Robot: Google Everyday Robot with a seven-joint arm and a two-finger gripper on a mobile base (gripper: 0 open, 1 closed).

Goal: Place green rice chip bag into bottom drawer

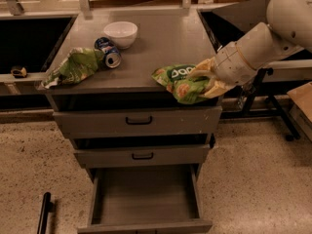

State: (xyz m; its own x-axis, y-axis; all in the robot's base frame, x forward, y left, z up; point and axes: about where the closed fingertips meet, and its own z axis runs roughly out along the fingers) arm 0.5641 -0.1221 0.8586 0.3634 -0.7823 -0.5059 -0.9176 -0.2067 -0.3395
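The green rice chip bag [179, 83] is bright green with white lettering and chip pictures. It hangs over the front right edge of the cabinet top, held in the air. My gripper [207, 82] is shut on its right end, with tan fingers [199, 72] wrapped around it. The white arm comes in from the upper right. The bottom drawer [145, 197] is pulled out below, a grey tray with a bare flat floor. It lies lower and to the left of the bag.
On the grey cabinet top [165, 43] are a white bowl [121, 33], a tipped can [108, 52] and a paler green bag [73, 67] at the left edge. Two shut drawer fronts [139, 122] with black handles sit above the open drawer. A black bar [44, 212] lies on the floor.
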